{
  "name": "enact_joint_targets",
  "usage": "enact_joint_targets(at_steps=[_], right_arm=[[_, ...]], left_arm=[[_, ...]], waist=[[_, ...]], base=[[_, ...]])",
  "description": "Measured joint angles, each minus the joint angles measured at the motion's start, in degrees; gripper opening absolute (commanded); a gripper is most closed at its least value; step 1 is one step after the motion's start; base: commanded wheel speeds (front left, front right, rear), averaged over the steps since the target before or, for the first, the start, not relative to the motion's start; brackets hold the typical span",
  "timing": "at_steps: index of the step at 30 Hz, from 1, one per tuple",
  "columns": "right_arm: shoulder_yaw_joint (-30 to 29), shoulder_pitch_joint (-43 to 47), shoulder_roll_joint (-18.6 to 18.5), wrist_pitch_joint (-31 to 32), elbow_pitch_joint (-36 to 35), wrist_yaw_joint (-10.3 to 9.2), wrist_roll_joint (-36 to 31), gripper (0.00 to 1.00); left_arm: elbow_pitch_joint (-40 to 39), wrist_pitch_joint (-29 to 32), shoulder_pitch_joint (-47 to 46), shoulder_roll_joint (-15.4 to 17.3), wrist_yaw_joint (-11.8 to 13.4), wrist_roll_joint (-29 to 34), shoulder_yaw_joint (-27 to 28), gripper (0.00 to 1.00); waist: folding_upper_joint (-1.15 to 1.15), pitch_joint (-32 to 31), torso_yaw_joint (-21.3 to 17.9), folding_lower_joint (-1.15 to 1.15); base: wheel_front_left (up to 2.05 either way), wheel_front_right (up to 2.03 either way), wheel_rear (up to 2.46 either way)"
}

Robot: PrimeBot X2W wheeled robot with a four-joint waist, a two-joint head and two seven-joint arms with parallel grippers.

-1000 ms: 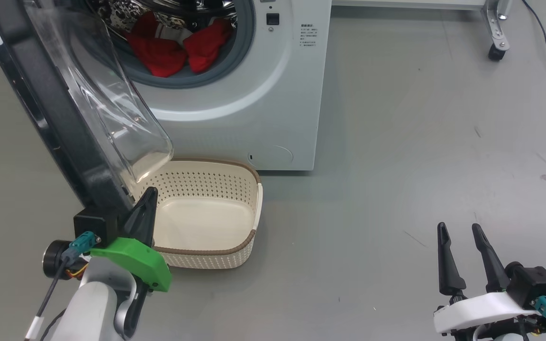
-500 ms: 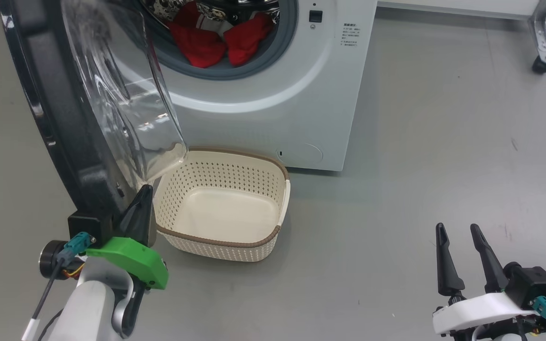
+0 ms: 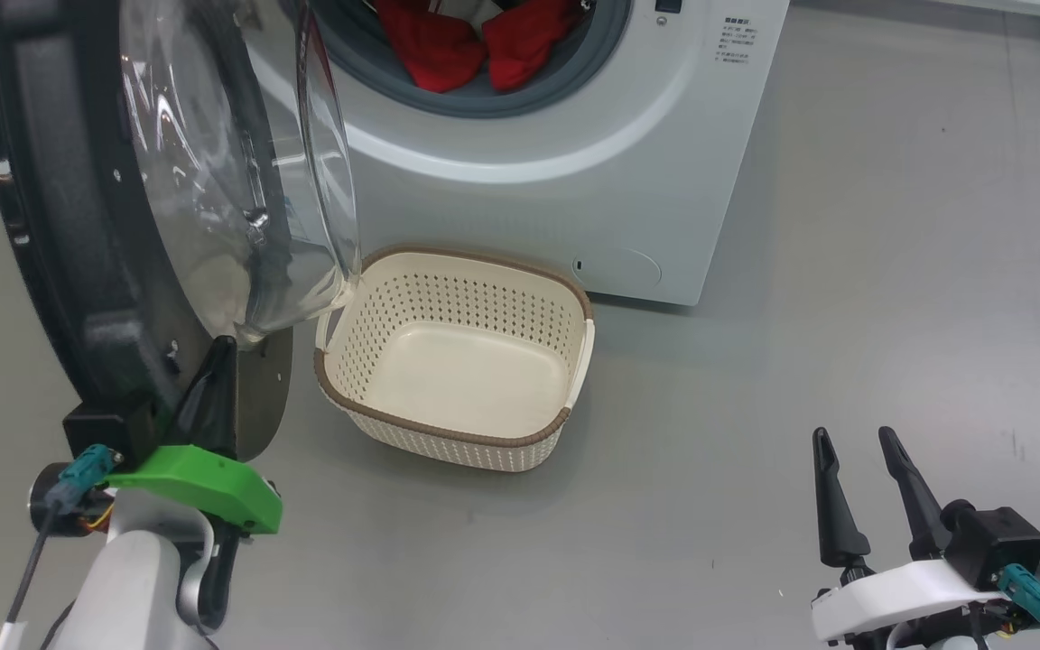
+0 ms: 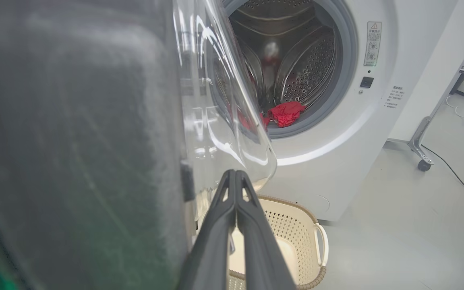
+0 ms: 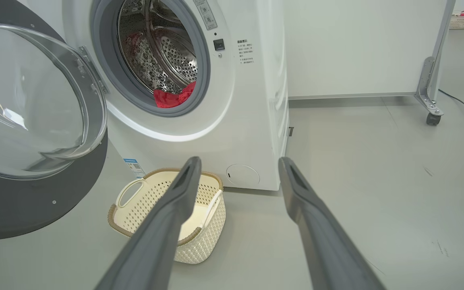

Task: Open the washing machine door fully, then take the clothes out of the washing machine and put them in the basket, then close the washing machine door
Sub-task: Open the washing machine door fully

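- Now swung wider than a second ago, the washing machine door point(image 3: 51, 226) stands well clear of the grey mouth of the washing machine point(image 3: 574, 199). The head camera has also shifted across the scene.
- Fingers pressed together and holding nothing, the left gripper point(image 3: 218, 357) has travelled with the door. It sits at the door's lower inner edge, just under the glass bowl point(image 3: 213, 181); whether it actually touches cannot be told.
- Held well above the grey floor point(image 3: 800, 316), well apart from the machine, the right gripper point(image 3: 852, 441) keeps its fingers spread wide and empty.
- Red clothes point(image 3: 475, 45) still lie heaped at the front lip of the drum, none yet removed.
- Empty, the basket point(image 3: 484, 262) waits on the floor just before the machine, one corner under the bowl's lower edge.
- By the look of it, the opening step is close to done: the mouth is unobstructed, and the reach for the first garment should come next.
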Motion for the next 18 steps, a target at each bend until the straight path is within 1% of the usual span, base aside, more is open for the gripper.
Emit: enact_joint_targets(at_steps=[9,13,18], right_arm=[[1.3,-0.6,-1.0,0.0,0.1,0.01,-1.0,1.0],[2.3,-1.9,-1.5,0.0,0.2,0.01,-1.6,1.0],[3.1,-3.2,-2.0,0.0,0.3,0.01,-2.0,1.0]], left_arm=[[0.0,-1.5,-0.6,1.6,1.3,-2.4,5.1,0.0],[0.0,-2.0,-1.1,3.0,2.0,-3.7,7.6,0.0],[0.0,-2.5,-1.7,4.4,2.3,-4.5,9.9,0.0]], waist=[[0.0,2.9,1.5,0.0],[0.0,4.4,2.0,0.0],[0.0,6.1,2.3,0.0]], base=[[0.0,0.0,0.0],[0.0,0.0,0.0],[0.0,0.0,0.0]])
